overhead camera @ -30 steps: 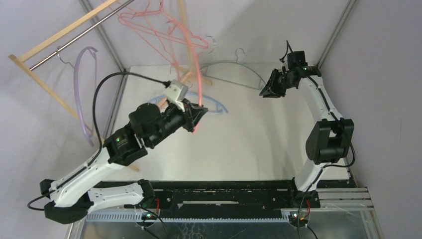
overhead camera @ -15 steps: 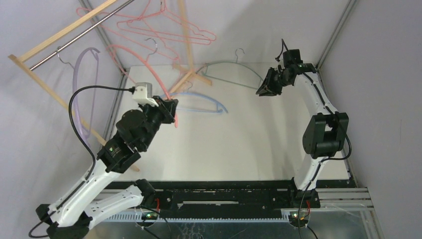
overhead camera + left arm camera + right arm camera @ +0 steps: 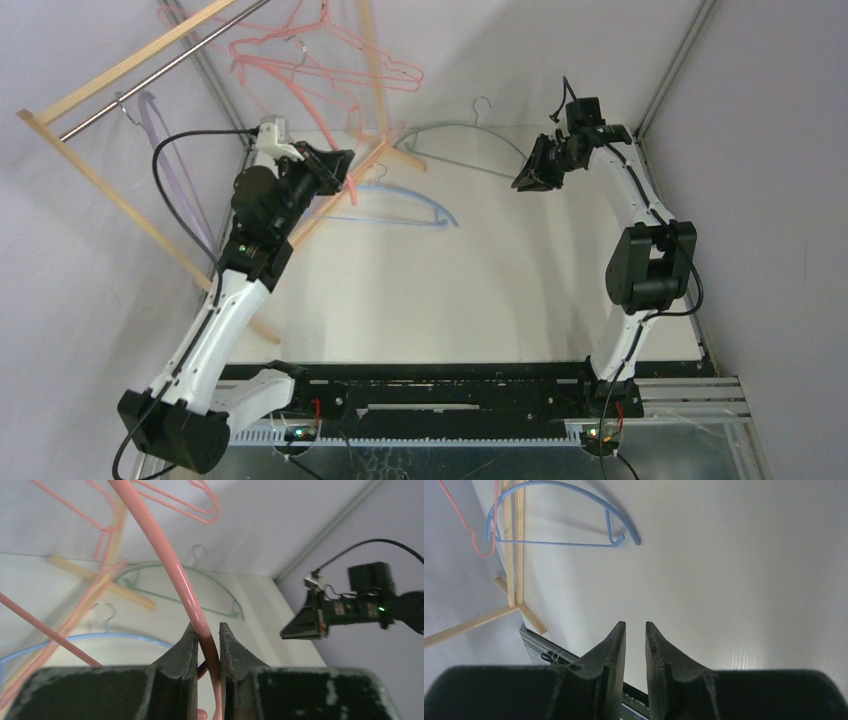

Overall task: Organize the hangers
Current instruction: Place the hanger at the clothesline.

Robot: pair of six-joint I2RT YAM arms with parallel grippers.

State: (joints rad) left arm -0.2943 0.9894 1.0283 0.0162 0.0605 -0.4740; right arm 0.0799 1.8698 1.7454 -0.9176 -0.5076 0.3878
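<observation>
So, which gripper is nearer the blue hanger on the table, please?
Left. The left gripper, clamping a pink hanger, is near the hook of the blue hanger; the right gripper is well past its right tip.

The top camera sits above and behind my bases, which lie along the bottom of its frame. It looks down from far off over the whole table (image 3: pixel 480 290), with the rack (image 3: pixel 110 75) in its upper left.

My left wrist camera sits close behind my left gripper (image 3: pixel 206 627), which fills the bottom of its frame. It faces across the table toward the far wall. The pink hanger (image 3: pixel 175 575) runs up its centre and my right gripper (image 3: pixel 300 627) is at its right.

My right wrist camera sits close behind that gripper and looks down at the table. The rack foot is at its left.

All three views share the blue hanger (image 3: pixel 554 543). The top and left wrist views also share the green hanger (image 3: pixel 200 567).
</observation>
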